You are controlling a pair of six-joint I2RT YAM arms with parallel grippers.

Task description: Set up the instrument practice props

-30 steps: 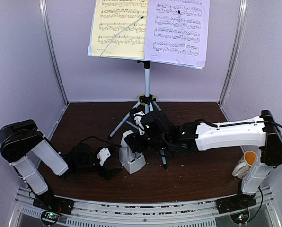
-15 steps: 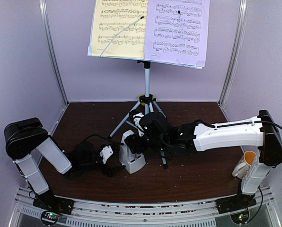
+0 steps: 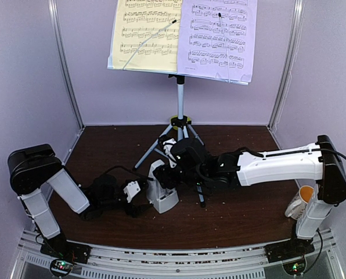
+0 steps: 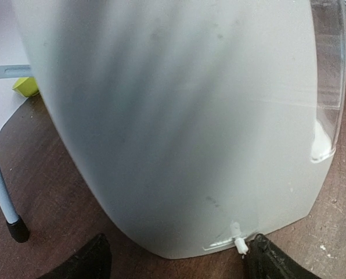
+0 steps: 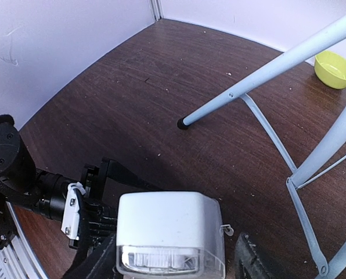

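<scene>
Lilac-walled booth [image 3: 121,93], dark brown table [image 3: 237,215]. Music stand [image 3: 180,99] is upright at the back centre on its tripod. The yellow sheet [image 3: 144,35] is on the left of the desk and the lilac sheet [image 3: 219,38] on the right, side by side, each under a thin wire retainer.

Metronome [image 3: 161,195] stands on the table just in front of the tripod legs, between the two arms.

Right gripper [image 5: 174,258] comes in from above with its jaws spread, one finger on each side of the metronome's top. There's a thin gap on one side, and I can't confirm contact on the other.

Left gripper [image 4: 180,256] is low at table level, right up against the metronome's left side. Its jaws are wide apart and the body fills the wrist view between the fingertips.

Green bowl [image 5: 334,68] sits behind the tripod. Mug [image 3: 301,200] is by the right arm's base, well away from the metronome.
</scene>
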